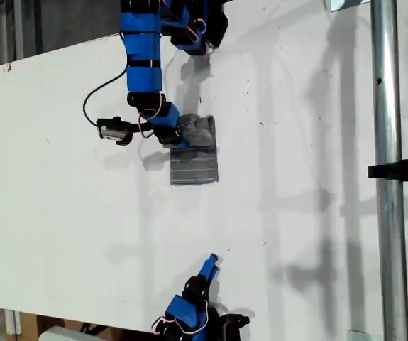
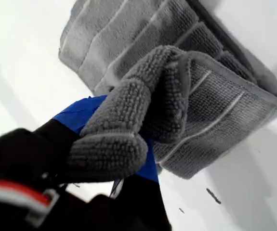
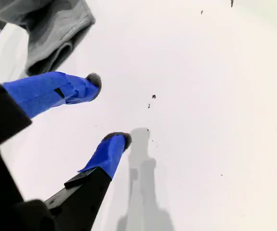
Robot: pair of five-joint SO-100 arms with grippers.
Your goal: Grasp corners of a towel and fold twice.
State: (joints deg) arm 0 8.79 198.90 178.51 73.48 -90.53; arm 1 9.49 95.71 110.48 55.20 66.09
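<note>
Grey striped towel (image 1: 195,160) is lying folded small on the white table (image 1: 62,213), slightly above and left of center in the exterior view. The lower part is sitting flat, a dark rectangle with pale stripes; the upper end is bunching up, paler and raised.

My first gripper (image 1: 182,135) is coming down from the upper left of the exterior view on a blue arm and is meeting the towel at its upper left end. In the first wrist view the gripper (image 2: 128,144) is pinching a rounded corner (image 2: 128,125) of the towel; thick looped cloth is wrapping over the blue jaw, and the jaws are closing tight on it with no gap showing. Behind the pinched corner, the rest of the towel (image 2: 215,110) is lying in stacked layers with 2 or 3 fold edges showing.

My second gripper (image 1: 209,266) is sitting at the bottom center of the exterior view, well apart from the towel, pointing up the frame. In the second wrist view this gripper (image 3: 109,108) is hanging over bare table with its 2 blue jaws spread wide and nothing between them; dark pads are showing at the tips. An edge of the towel (image 3: 56,29) is showing in the upper left of that picture, not touching the jaws.

A metal pole (image 1: 388,170) is running top to bottom along the exterior view's right.
</note>
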